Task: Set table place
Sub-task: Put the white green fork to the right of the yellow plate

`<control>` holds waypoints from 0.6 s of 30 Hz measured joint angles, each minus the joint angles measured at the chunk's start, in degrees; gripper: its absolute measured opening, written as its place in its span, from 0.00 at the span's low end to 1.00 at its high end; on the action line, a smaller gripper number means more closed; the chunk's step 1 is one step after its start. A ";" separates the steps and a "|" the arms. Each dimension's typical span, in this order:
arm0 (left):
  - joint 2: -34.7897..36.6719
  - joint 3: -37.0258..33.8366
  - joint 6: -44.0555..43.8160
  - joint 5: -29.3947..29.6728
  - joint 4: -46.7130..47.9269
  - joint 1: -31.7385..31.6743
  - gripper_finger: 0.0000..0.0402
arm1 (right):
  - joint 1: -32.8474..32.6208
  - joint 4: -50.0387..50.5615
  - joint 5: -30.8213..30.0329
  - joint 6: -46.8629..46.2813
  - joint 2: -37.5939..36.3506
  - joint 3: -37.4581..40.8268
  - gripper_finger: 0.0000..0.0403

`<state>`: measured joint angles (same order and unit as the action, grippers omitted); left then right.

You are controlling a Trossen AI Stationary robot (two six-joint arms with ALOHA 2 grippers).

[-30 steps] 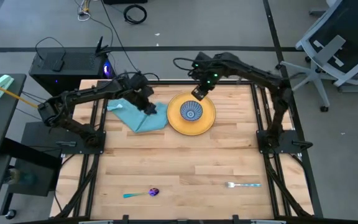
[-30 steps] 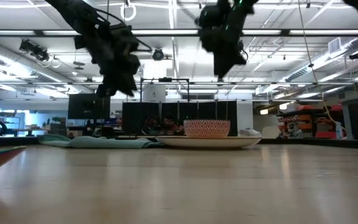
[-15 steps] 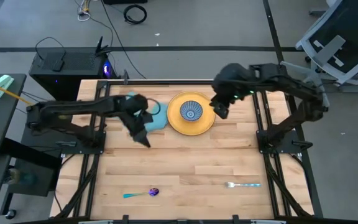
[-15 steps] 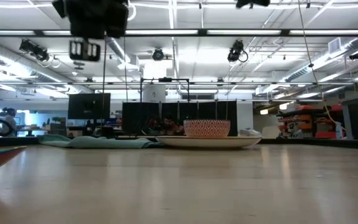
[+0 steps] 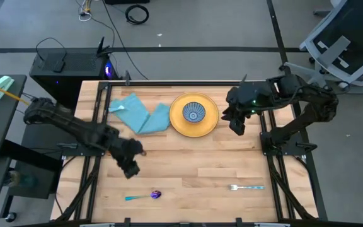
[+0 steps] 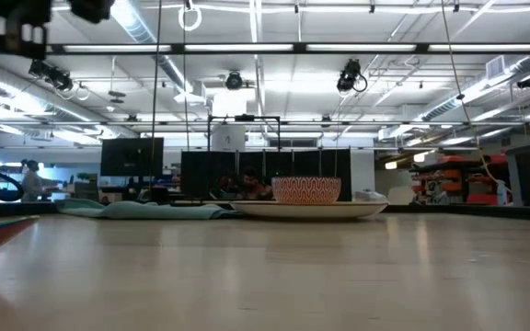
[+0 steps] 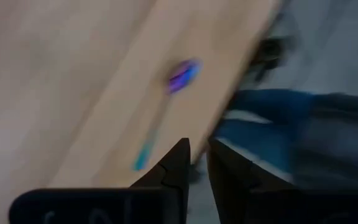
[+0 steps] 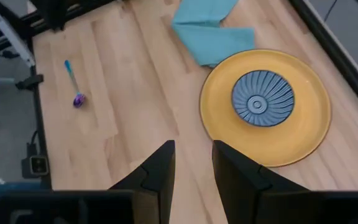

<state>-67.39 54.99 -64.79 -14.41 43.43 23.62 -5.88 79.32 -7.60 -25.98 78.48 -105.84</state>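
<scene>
One spoon [image 5: 145,195] lies near left hand [image 5: 130,168], untouched.

Left wrist view is blurred: the purple-headed, teal-handled spoon [image 7: 169,99] shows only as a smear. In the low view only a bit of the left arm shows at the top edge, and the light blue cloth napkin [image 6: 145,210] appears edge-on.

The robot has 2 dark, near-black jointed arms of chunky segments on black metal frames. The left tool [image 5: 130,166] and right tool [image 5: 237,123] each end in 2 matte black, wedge-shaped fingers [image 8: 160,168] tapering to blunt tips.
</scene>
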 joint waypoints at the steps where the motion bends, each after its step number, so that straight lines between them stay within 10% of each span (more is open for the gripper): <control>1: -0.82 -0.03 -0.59 1.55 1.00 1.85 0.14 | -0.65 -0.02 -0.02 -0.03 0.11 0.09 0.28; 18: -10.94 0.01 -1.31 8.43 1.26 11.85 0.14 | -16.15 10.34 -0.08 -20.67 0.15 1.65 0.28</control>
<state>-78.32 55.00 -66.10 -5.98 44.69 35.47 -22.03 89.66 -7.67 -46.65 78.63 -104.19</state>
